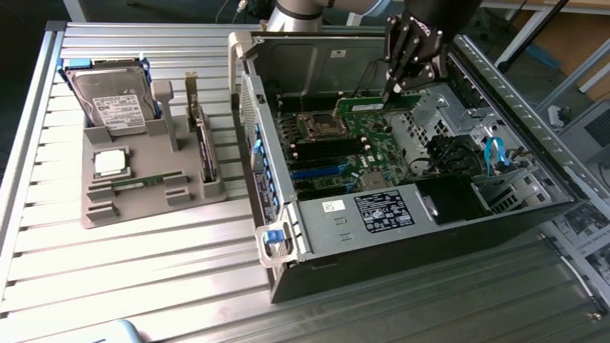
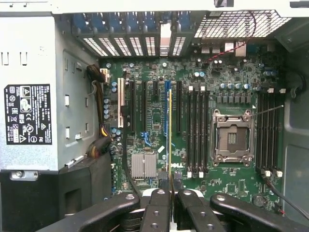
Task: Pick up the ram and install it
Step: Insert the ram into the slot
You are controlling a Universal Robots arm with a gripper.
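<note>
While reaching down from above into the open computer case [image 1: 315,53], the arm is holding its black gripper [image 1: 401,91] over the motherboard [image 1: 353,153], with the wrist pointing almost straight down. The case is a boxy grey sheet-metal shell lying on its side on a ribbed aluminium table [image 1: 124,264]. The motherboard inside it is a flat green board, busy with long black slots and a square metal-framed processor socket [image 2: 233,138].

Beside the case, toward the exterior view's left, a grey moulded tray [image 1: 143,189] is carrying a shiny hard drive [image 1: 114,100], a square silver processor [image 1: 111,163] and a second memory stick [image 1: 145,181] standing on edge.

The gripper's fingers [image 2: 162,203] are clenched on the ram [image 1: 379,104], a thin green stick. In the exterior view it is jutting out sideways from the fingertips, just above the motherboard; in the wrist view it is appearing edge-on as a narrow line [image 2: 169,130] running straight out from between the fingertips, parallel to the black slots.
</note>
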